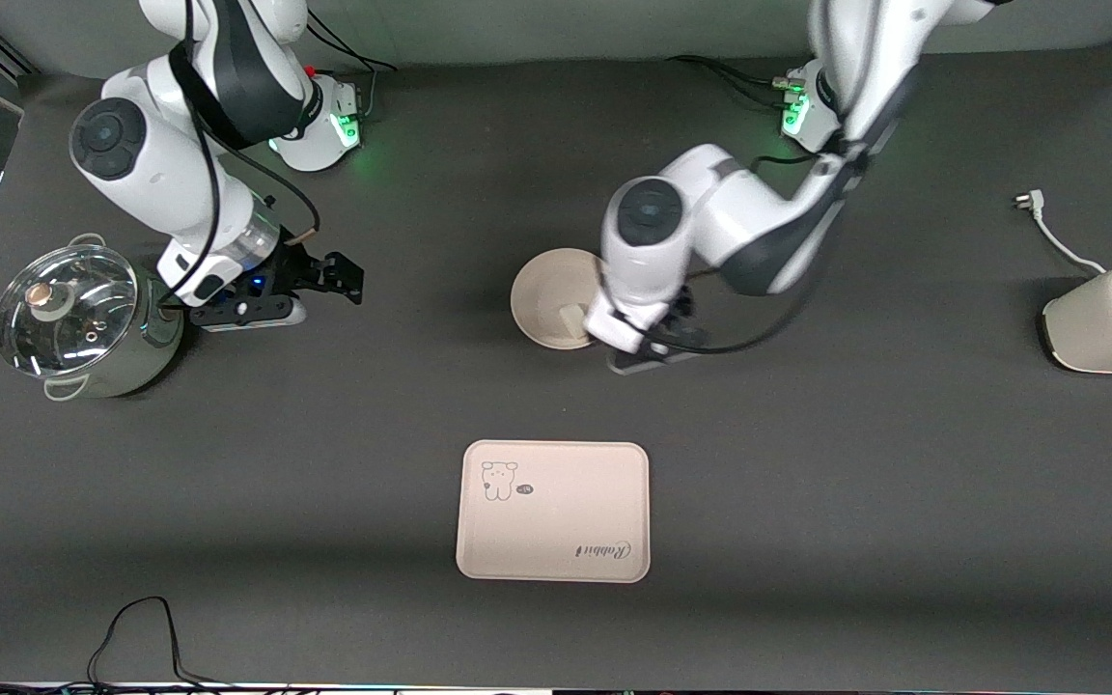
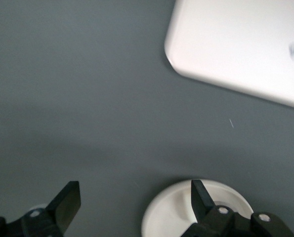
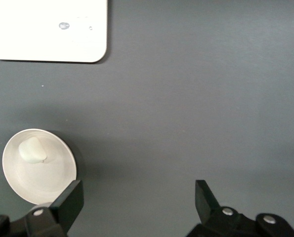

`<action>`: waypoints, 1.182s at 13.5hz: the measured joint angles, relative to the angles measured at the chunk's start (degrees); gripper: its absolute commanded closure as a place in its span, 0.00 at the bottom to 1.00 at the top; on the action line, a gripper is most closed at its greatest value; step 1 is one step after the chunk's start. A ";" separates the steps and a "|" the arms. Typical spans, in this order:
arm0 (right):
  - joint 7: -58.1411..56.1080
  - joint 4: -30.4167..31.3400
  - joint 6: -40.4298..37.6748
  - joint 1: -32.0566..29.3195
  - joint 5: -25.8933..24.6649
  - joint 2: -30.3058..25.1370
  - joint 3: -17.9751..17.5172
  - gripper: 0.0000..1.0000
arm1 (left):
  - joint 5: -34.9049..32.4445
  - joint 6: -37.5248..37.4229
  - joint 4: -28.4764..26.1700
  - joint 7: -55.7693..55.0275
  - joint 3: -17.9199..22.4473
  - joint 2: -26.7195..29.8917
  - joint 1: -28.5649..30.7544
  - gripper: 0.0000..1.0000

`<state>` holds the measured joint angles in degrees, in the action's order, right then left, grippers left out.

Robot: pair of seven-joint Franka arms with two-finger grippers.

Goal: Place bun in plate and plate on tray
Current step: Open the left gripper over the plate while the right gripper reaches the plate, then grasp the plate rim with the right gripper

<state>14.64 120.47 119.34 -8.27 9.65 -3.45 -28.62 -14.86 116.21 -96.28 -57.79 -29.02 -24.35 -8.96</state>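
Front view: left arm comes from its base at the top, elbow bent, forearm angled down over the plate (image 1: 548,297). Its left claw (image 1: 657,355) hovers well above the plate's edge toward the left arm's end; fingers mostly hidden under the wrist here. Bun (image 1: 572,319) lies in the plate. Plate rests on the counter (image 1: 807,502), farther from the camera than the tray (image 1: 554,512), well apart from it. Right arm waits folded, right claw (image 1: 329,275) beside the glass-lidded pot (image 1: 83,319). Toaster (image 1: 1111,319) at the left arm's end.

Left wrist view: left claw (image 2: 136,200) spread wide, nothing between the fingers (image 2: 67,201). One finger is over the plate (image 2: 171,212); tray (image 2: 245,44) corner shows.

Right wrist view: right claw (image 3: 137,200) open, empty, over bare counter. Plate (image 3: 38,168) holds the bun (image 3: 32,150); tray (image 3: 48,29) apart from it.
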 measured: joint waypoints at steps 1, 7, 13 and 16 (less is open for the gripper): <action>0.23 0.51 1.58 0.00 0.04 0.49 -1.04 0.00 | 0.30 -1.35 0.11 4.04 0.47 1.78 3.67 0.00; 2.50 2.44 9.37 0.01 0.33 5.64 -6.52 0.00 | 10.78 -11.42 0.24 36.56 21.80 13.79 8.04 0.00; 12.64 3.14 16.16 0.19 -3.05 12.72 -12.91 0.00 | 11.24 -16.36 -2.88 43.80 27.02 21.07 8.18 0.00; 21.81 4.30 21.29 0.88 -11.69 17.29 -14.56 0.00 | 11.21 -16.41 -2.83 43.82 23.37 20.60 11.58 0.00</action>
<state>36.45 124.77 140.62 -7.39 -2.04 13.84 -43.18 -3.65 99.79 -99.11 -13.97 -5.65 -3.75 2.63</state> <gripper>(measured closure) 0.000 0.000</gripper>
